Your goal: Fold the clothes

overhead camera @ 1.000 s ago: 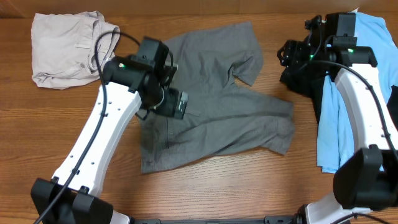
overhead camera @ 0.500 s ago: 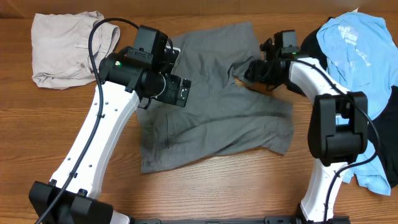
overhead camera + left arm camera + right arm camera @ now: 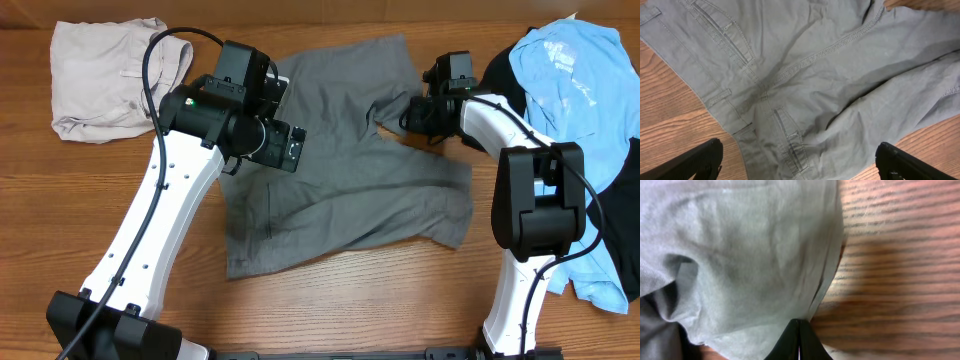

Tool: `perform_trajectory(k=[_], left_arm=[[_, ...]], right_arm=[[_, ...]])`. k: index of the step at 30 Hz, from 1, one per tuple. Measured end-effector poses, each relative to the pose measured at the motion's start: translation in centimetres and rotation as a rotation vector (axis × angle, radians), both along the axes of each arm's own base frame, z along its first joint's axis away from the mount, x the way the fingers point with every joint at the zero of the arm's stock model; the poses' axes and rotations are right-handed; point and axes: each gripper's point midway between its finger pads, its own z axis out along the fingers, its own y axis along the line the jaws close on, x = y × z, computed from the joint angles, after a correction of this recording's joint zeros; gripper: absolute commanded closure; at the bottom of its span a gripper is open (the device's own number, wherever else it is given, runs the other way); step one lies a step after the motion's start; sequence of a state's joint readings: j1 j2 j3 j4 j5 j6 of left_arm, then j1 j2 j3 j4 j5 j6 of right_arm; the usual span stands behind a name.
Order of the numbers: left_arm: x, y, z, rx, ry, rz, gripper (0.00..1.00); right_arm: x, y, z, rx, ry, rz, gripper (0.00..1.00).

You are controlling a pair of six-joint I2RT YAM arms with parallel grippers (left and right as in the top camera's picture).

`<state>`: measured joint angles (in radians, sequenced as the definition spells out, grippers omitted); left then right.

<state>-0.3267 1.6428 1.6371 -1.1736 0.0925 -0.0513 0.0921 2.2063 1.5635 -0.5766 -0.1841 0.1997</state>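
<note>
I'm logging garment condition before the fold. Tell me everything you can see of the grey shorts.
The shorts are grey woven cloth, cotton-like, with welt pockets, belt loops and stitched seams. They lie spread but wrinkled in the middle of the table, waistband toward the left and two legs splayed right. The left gripper hovers open above the seat, not touching. The right gripper is shut on the upper leg's hem, which seems slightly raised.

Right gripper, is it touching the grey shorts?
Touching. The right wrist view shows the right gripper closed, its tips pinching the edge of the grey shorts.
</note>
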Motion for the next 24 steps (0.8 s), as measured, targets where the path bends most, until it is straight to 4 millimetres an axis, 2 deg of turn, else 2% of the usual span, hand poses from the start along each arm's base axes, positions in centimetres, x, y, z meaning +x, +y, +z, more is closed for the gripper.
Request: perform_trajectory(k=[6, 7, 8, 10, 11, 14, 19, 21, 24], left_arm=[[0.0, 0.0, 0.0, 0.000, 0.000, 0.000, 0.00], [0.0, 0.0, 0.0, 0.000, 0.000, 0.000, 0.00], [0.0, 0.0, 0.0, 0.000, 0.000, 0.000, 0.00], [0.0, 0.1, 0.0, 0.003, -0.001, 0.001, 0.00], [0.0, 0.1, 0.0, 0.004, -0.001, 0.002, 0.00], [0.1, 0.2, 0.0, 0.010, -0.003, 0.004, 0.00], [0.1, 0.2, 0.0, 0.013, -0.004, 0.006, 0.00], [0.1, 0.2, 0.0, 0.013, -0.004, 0.006, 0.00], [0.1, 0.2, 0.0, 0.013, -0.004, 0.006, 0.00]], right_arm=[[0.3, -1.5, -0.2, -0.084, -0.007, -0.044, 0.95], [0.3, -1.6, -0.2, -0.085, -0.007, -0.044, 0.81], [0.3, -1.4, -0.1, -0.077, -0.007, -0.041, 0.62], [0.3, -0.7, 0.1, -0.042, -0.007, -0.026, 0.45], [0.4, -0.3, 0.3, -0.013, -0.010, -0.013, 0.41], [0.7, 1.3, 1.0, 0.074, -0.027, 0.021, 0.38], [0.5, 2.7, 1.1, 0.158, -0.017, 0.037, 0.40], [0.6, 2.9, 1.1, 0.178, -0.017, 0.031, 0.46], [0.9, 2.9, 0.8, 0.191, -0.011, 0.010, 0.66]])
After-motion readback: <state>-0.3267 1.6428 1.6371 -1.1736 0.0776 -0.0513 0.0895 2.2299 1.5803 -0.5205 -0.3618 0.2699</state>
